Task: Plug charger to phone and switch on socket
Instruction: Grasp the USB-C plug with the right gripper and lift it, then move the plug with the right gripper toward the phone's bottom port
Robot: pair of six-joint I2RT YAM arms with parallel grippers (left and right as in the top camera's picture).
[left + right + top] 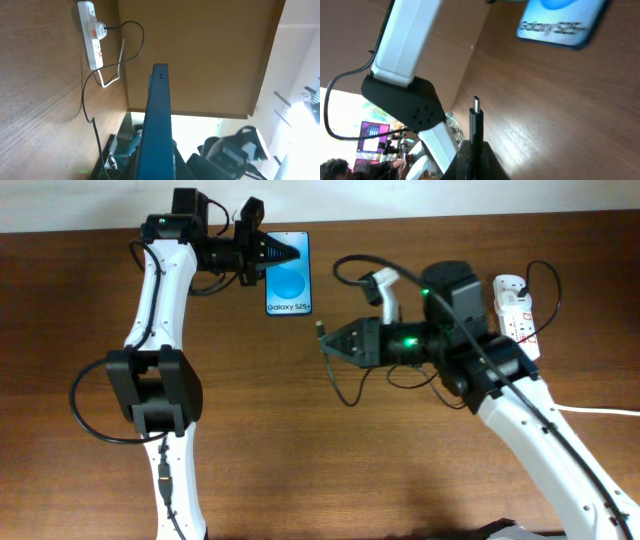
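The phone [289,275] has a blue screen reading "Galaxy S25+" and is held up above the table's far middle. My left gripper [292,252] is shut on the phone's top end; in the left wrist view the phone [157,125] shows edge-on between the fingers. My right gripper [330,343] is shut on the charger [321,332], a thin black cable with its connector tip sticking out toward the phone. In the right wrist view the connector [476,120] points up and the phone [557,22] is ahead at the top. The socket [516,315], a white power strip, lies at the right.
The charger's black cable [372,385] loops across the table under my right arm to a plug on the socket [93,35]. A thick white cord [600,411] runs off the right edge. My left arm [160,310] stands at the left.
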